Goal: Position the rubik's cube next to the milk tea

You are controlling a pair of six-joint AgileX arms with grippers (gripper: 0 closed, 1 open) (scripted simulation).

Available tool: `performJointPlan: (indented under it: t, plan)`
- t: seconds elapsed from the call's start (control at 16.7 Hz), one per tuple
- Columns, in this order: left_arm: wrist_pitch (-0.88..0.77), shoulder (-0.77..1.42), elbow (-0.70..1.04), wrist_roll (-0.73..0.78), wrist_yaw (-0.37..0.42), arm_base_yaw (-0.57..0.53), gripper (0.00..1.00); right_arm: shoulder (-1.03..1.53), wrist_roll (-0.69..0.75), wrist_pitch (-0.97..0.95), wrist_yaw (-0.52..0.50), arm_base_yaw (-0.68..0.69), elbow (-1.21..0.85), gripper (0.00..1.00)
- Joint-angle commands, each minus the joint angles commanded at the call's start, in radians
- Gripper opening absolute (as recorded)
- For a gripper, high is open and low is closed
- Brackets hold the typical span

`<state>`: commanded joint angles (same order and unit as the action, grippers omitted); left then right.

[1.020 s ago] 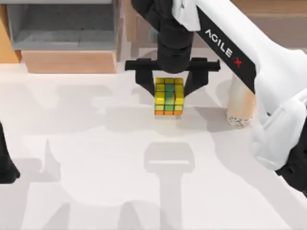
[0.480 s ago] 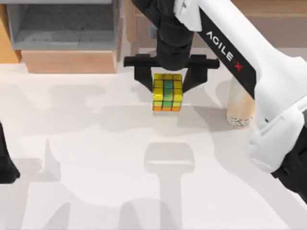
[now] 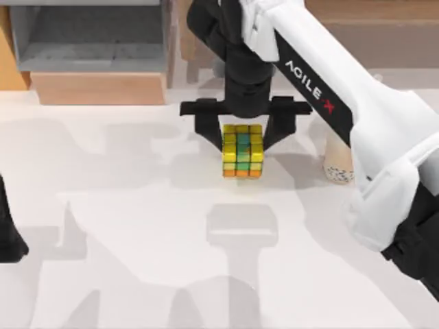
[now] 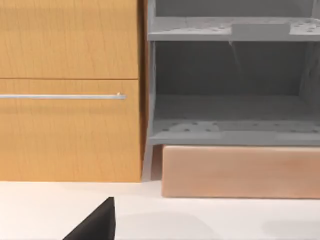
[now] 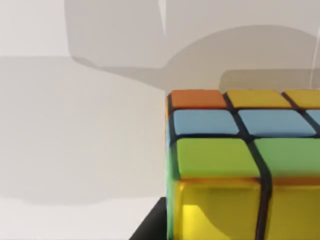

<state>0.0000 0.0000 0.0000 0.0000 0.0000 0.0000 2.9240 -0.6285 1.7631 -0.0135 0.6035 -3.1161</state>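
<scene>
Top view shows the rubik's cube [image 3: 242, 151] near the middle of the white table [image 3: 137, 260], toward the far side, with yellow squares on its upper face and green and orange ones lower down. The right gripper [image 3: 243, 140] comes down on it from above, and its two dark fingers [image 3: 206, 127] stand one at the cube's left side and one at its right side, pressed against it, so the jaws are closed on the cube. To the right of the cube, with a clear gap between, stands the milk tea [image 3: 337, 161]; the white right arm [image 3: 357, 116] covers most of it (I can see the pale lower part and the dark pearls at the base). Right wrist view has the cube [image 5: 240, 165] very close, with orange, blue, green and yellow squares, above the pale table [image 5: 75, 125]. The left arm [image 3: 8, 233] is at the left edge of the table; whether its jaws are wide or narrow I cannot tell. Left wrist view looks at a wooden cabinet [image 4: 70, 90] and a grey shelf [image 4: 230, 85] at the far side.
</scene>
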Motion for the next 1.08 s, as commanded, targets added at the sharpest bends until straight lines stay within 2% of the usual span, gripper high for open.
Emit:
performJointPlan:
  t: [0.18,0.96,1.08]
  plan:
    - [0.0,0.0,0.0,0.0,0.0,0.0,1.0,0.0,0.0,0.0,0.0,0.0,0.0,0.0]
    - [0.0,0.0,0.0,0.0,0.0,0.0,1.0,0.0,0.0,0.0,0.0,0.0,0.0,0.98]
    - [0.0,0.0,0.0,0.0,0.0,0.0,1.0,0.0,0.0,0.0,0.0,0.0,0.0,1.0]
